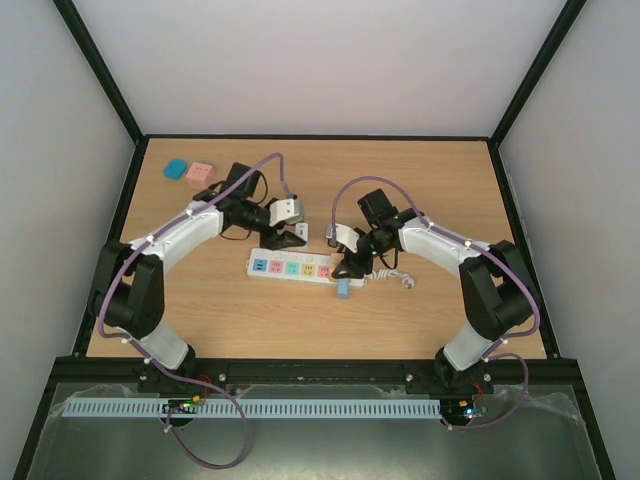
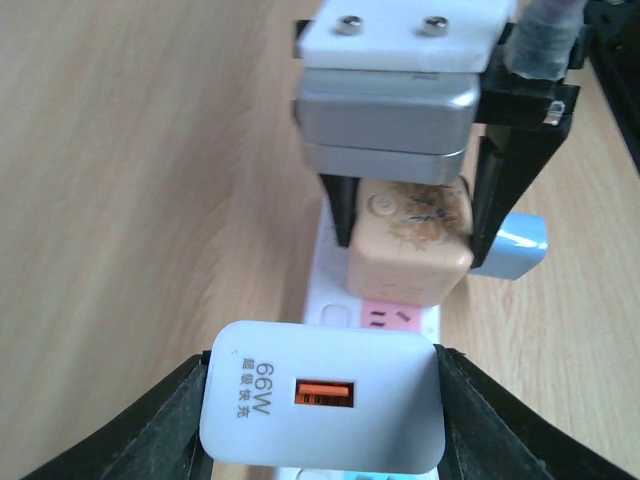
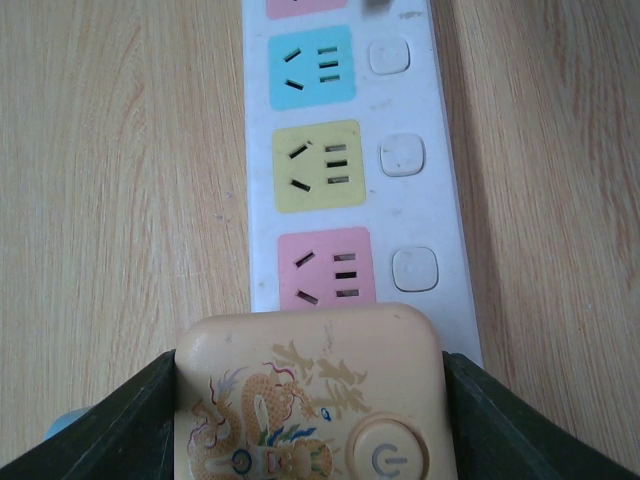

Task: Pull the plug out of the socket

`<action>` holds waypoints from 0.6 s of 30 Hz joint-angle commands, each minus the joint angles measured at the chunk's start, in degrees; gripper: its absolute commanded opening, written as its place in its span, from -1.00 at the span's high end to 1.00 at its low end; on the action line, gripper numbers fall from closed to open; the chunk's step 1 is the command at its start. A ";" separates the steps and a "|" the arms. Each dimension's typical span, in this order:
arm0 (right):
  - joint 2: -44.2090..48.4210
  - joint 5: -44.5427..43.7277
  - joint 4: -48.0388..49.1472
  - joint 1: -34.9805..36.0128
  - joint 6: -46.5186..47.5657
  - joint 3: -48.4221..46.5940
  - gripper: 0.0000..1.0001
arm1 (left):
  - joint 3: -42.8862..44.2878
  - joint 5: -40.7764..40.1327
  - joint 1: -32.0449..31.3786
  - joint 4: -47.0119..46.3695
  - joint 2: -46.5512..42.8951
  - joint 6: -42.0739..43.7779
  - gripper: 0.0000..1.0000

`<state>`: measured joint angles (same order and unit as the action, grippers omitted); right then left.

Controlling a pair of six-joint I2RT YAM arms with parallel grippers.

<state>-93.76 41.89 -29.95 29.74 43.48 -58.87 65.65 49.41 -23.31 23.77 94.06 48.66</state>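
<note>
Now we are clamping the right hand (image 3: 310, 430) on the beige plug (image 3: 300, 360), left hand (image 2: 322, 425) on the white charger (image 2: 380, 400), along the socket (image 3: 450, 220)'s length.

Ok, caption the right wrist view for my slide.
Right end effector grips a beige dragon-print plug at the end of the white socket.

Long white socket (image 1: 290, 267) flat on the table (image 1: 200, 320), crosswise near its middle, pastel outlets facing up. Beige dragon-printed plug (image 3: 310, 400) standing on one end; white 66W plug (image 2: 325, 395) over the outlets further along, seating unclear.
</note>
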 commanded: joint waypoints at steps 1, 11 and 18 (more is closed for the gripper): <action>-0.68 -3.35 1.74 0.29 -0.84 1.70 0.29 | 3.51 -3.67 3.52 5.94 -4.20 3.88 0.17; 0.23 -3.19 2.53 0.67 -1.28 1.86 0.28 | 12.32 -26.84 12.87 17.31 -5.21 16.64 0.17; 0.07 -3.43 2.63 1.18 -1.44 1.68 0.28 | 16.30 -38.25 18.36 21.36 -3.21 24.57 0.16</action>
<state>-93.32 41.56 -28.93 30.15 42.87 -58.35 79.11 20.05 -7.01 40.05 90.41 66.78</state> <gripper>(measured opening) 0.590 0.545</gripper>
